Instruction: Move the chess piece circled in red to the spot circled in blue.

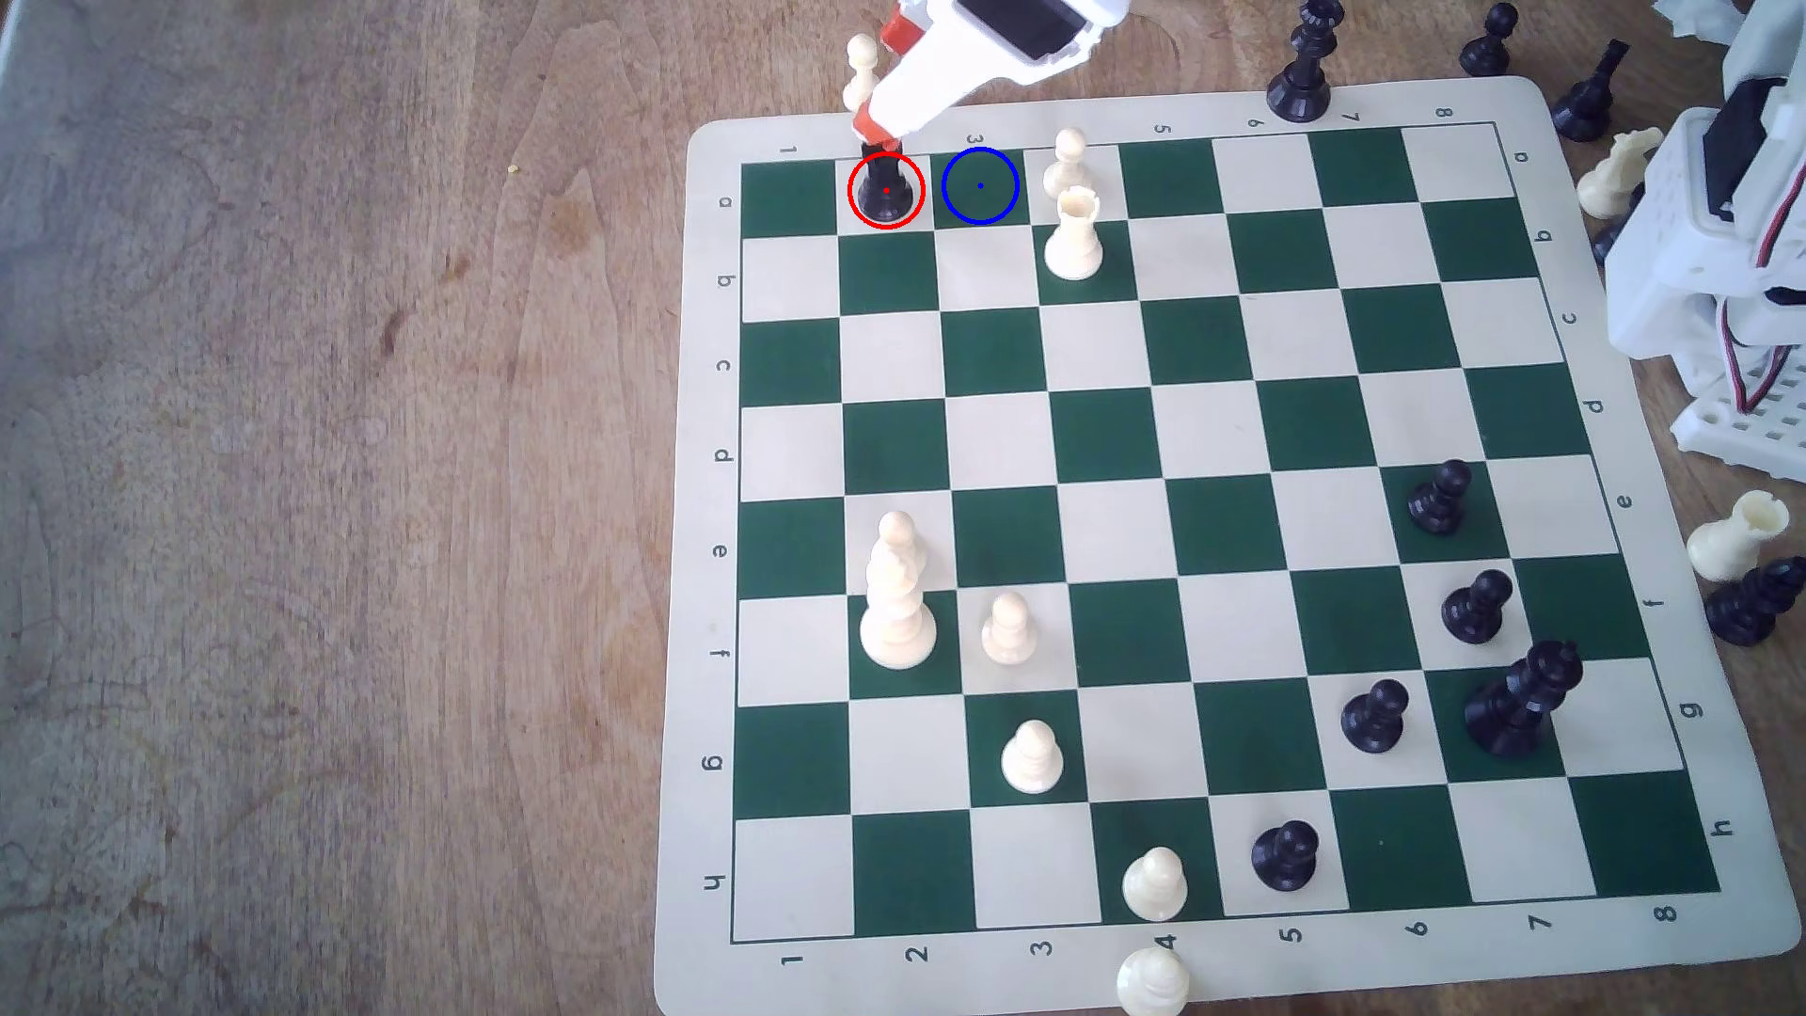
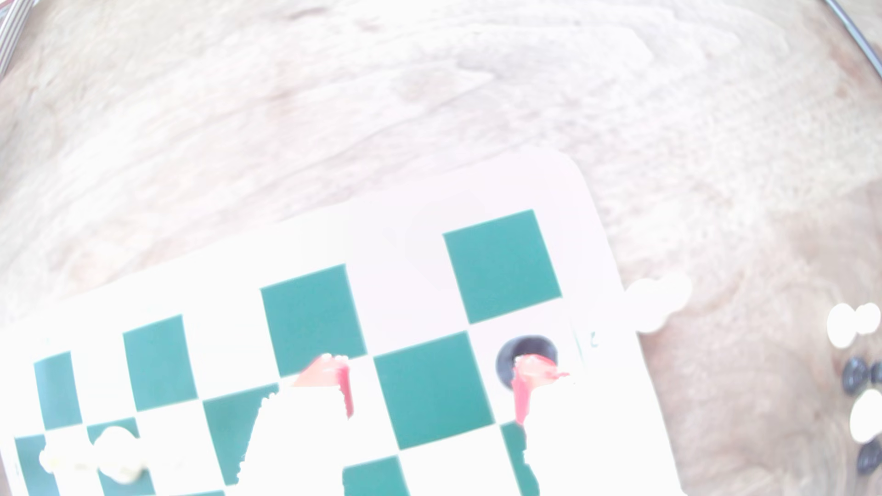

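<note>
So far, judging from the exterior view, nothing has been moved: the small black plastic rook with the notched crown (image 1: 885,186) stands upright inside the red ring on a cream square in row a of the green-and-cream roll-up chessboard (image 1: 706,547). The dark green square ringed in thin blue with a centre dot (image 1: 980,185) lies just beside it, toward the exterior view's right, and is bare. The white gripper with orange fingertip pads (image 1: 873,132) hangs directly over the rook's crown, one orange pad (image 1: 867,125) right at its top; from this angle I cannot tell whether it touches. A cream pawn (image 1: 1068,161) and a cream rook (image 1: 1073,237) stand just past the blue-ringed square.

Next, the wrist view, heavily overexposed, shows the gripper (image 2: 432,377) with its jaws spread wide and nothing between them. One orange pad (image 2: 525,377) overlaps the rook (image 2: 513,353), while the other (image 2: 329,374) sits well apart across a green square. The rook thus lies at one finger, not centred in the gap.

By my reading, the approach is nearly done; centring, closing, lifting, the short shift sideways and the release all remain.
</note>
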